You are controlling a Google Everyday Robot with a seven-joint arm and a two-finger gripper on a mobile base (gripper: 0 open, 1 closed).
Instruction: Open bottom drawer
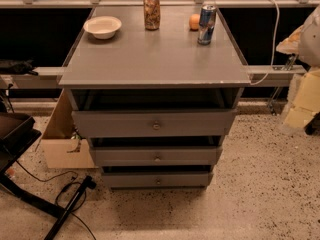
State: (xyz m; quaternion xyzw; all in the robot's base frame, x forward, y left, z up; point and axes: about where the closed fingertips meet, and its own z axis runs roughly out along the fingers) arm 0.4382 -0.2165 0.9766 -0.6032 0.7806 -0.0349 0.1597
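The grey cabinet (155,59) stands in the middle of the camera view with three drawer fronts stacked below its top. The bottom drawer (140,179) is the narrowest, lowest front, just above the speckled floor, with a small round metal knob (158,181) at its centre. A dark gap shows above its front. The mid-sized front (130,156) and the widest front (120,123) lie above it. My gripper (304,101) shows as a pale cream shape at the right edge, well to the right of the cabinet and apart from the drawers.
On the cabinet top stand a white bowl (102,27), a brown can (151,12), an orange (194,22) and a blue can (206,24). A cardboard box (62,146) leans at the cabinet's left. A black stand (17,139) and cables (67,196) lie at lower left.
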